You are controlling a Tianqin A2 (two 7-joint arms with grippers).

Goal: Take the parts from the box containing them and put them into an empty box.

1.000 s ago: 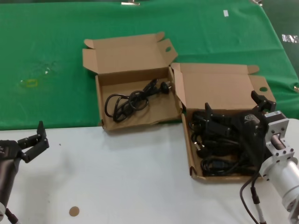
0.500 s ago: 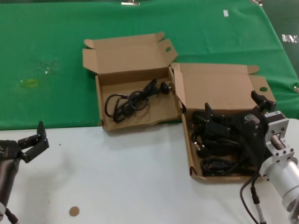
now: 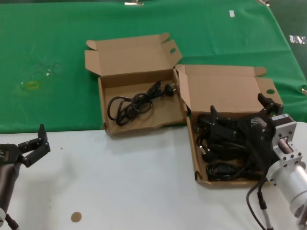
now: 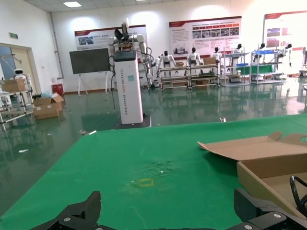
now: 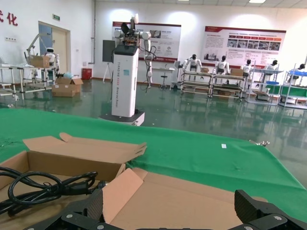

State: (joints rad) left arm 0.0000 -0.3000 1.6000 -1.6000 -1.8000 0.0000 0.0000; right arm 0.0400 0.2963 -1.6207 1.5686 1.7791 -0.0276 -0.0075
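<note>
Little lettering can be read: the print on the wall posters (image 5: 244,45) is too small, and one of the red characters (image 5: 8,18) is cut off.

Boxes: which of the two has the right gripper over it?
The box on the right, packed with black cords; the right gripper sits open above them. The other box, farther left, holds one cord.

My right hand (image 3: 238,118) is black and angular behind a silver cylindrical wrist with black cables; my left hand (image 3: 34,145) matches.
</note>
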